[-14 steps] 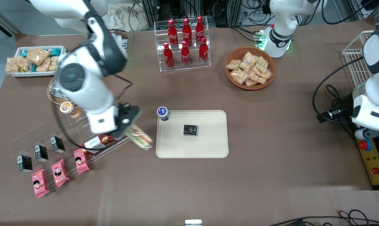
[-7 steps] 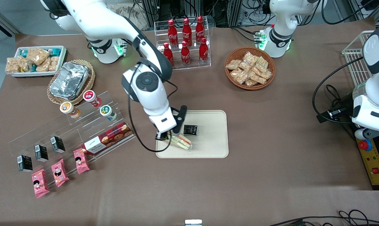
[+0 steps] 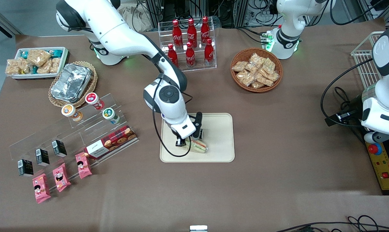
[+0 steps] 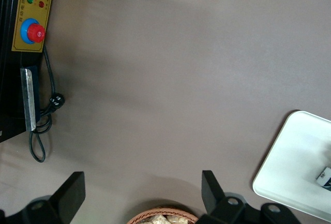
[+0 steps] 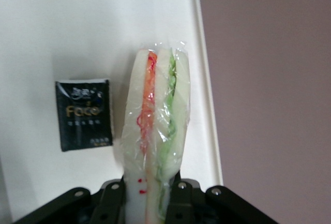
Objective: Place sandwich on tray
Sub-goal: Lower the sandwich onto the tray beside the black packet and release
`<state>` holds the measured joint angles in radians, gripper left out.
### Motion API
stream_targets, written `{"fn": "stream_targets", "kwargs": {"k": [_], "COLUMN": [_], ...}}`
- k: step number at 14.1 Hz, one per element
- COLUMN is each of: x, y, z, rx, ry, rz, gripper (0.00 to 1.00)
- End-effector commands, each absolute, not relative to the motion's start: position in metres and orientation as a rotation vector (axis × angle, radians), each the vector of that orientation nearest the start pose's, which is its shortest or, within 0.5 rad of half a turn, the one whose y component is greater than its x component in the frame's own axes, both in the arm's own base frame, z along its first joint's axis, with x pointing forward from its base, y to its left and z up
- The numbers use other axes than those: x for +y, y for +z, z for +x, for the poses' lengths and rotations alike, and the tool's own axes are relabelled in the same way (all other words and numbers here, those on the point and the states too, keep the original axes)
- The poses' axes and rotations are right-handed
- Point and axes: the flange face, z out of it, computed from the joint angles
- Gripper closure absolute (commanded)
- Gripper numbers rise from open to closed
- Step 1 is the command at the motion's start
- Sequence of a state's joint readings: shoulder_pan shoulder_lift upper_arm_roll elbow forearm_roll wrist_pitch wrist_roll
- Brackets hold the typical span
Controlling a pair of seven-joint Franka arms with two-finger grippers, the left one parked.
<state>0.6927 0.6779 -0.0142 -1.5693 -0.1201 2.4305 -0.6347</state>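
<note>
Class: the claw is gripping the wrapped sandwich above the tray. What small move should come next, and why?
Probably lower a little and open. The claw is shut on the sandwich, already over the tray beside the black packet, so only release seems left.

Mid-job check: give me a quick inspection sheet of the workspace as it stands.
Surface: brown table.
Job's things: sandwich over the tray, gripped; contact with the tray cannot be told.
Clutter: black packet on the tray beside the sandwich; cola bottles, snack basket, foil container off the tray.
Grippers: gripper above the tray, shut on the sandwich.
Cables: black cable looping from the wrist over the tray.
Surroundings: control box at the parked arm's end.
</note>
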Motion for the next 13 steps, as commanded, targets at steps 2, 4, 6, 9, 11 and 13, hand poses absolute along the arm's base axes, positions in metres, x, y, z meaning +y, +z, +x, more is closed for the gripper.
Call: {"fn": "stream_targets", "kwargs": {"k": [2, 4, 6, 9, 11, 13], "x": [0.457, 0.460, 0.456, 0.450, 0.448, 0.438], "y": [0.250, 0.241, 0.244, 0.255, 0.264, 0.289], "z": [0.570, 0.573, 0.578, 0.584, 0.587, 0.597], "rx": [-2.103, -2.102, -2.099, -2.054, -1.977, -1.832], "ry": [-0.380, -0.417, -0.426, -0.440, -0.452, -0.494], "rz": [-2.451, -2.442, -2.448, -2.472, -2.490, -2.517], "gripper": [0.66, 0.65, 0.56, 0.04, 0.04, 0.04]}}
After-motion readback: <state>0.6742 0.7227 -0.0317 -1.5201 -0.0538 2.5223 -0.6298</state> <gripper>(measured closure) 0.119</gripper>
